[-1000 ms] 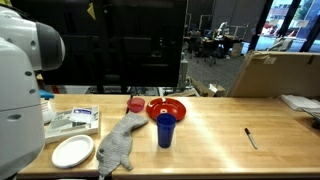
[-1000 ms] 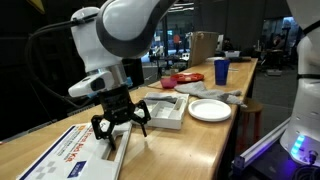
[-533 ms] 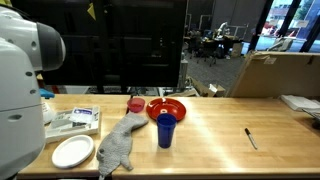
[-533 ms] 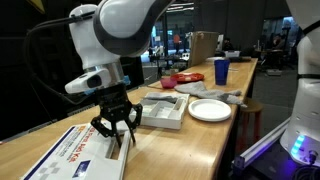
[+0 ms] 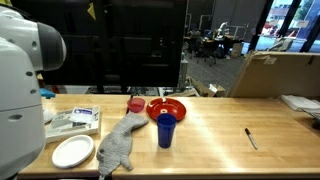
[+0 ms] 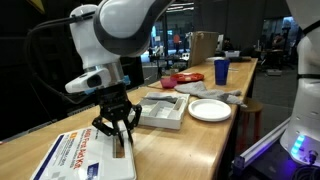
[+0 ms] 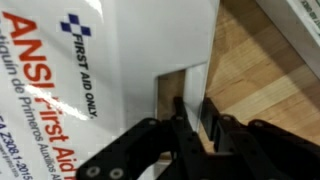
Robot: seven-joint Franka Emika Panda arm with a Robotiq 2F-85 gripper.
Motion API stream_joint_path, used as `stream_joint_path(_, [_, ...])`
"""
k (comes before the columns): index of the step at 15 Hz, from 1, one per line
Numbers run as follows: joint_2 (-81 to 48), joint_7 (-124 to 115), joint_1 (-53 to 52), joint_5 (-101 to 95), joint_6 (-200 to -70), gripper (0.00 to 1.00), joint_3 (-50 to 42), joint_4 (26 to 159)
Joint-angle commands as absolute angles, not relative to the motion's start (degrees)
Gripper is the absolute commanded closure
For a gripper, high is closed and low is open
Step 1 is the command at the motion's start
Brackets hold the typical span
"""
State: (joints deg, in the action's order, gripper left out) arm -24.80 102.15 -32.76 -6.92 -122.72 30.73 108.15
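Observation:
A white first aid kit [image 6: 80,160] with red lettering lies at the near end of the wooden table [image 6: 190,140]. My gripper [image 6: 118,138] points straight down at the kit's edge. In the wrist view the kit [image 7: 90,60] fills the left side. Its thin white handle strip [image 7: 196,85] stands between my black fingers [image 7: 176,118]. The gripper [image 7: 193,122] is shut on that strip, one finger pressed on each side. Bare wood shows through the handle gap.
A white tray of items [image 6: 165,110], a white plate [image 6: 210,110], a grey cloth [image 5: 118,145], a red bowl [image 5: 166,107] and a blue cup [image 5: 165,130] lie further along the table. A black marker [image 5: 251,138] and a cardboard box [image 5: 275,72] are at the far end.
The jaws went from wide open to closed on the kit's handle. The gripper came down slightly, and the kit has shifted a little under it.

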Motion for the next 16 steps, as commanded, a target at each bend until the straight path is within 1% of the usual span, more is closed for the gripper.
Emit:
stream_joint_path(1, [-24.18,100.94,-32.64,-7.35,-122.94,0.95,30.32,108.10])
stream_joint_path(4, [-23.11,100.89,-31.80,-6.22,-123.69,0.95,30.60,108.13])
stream_joint_path(11, [-23.93,104.53,-30.95,-4.67,-118.27,0.95,31.47,104.49])
stream_joint_path(16, [-21.51,103.19,-30.71,-4.70,-117.75,0.95,31.27,105.97])
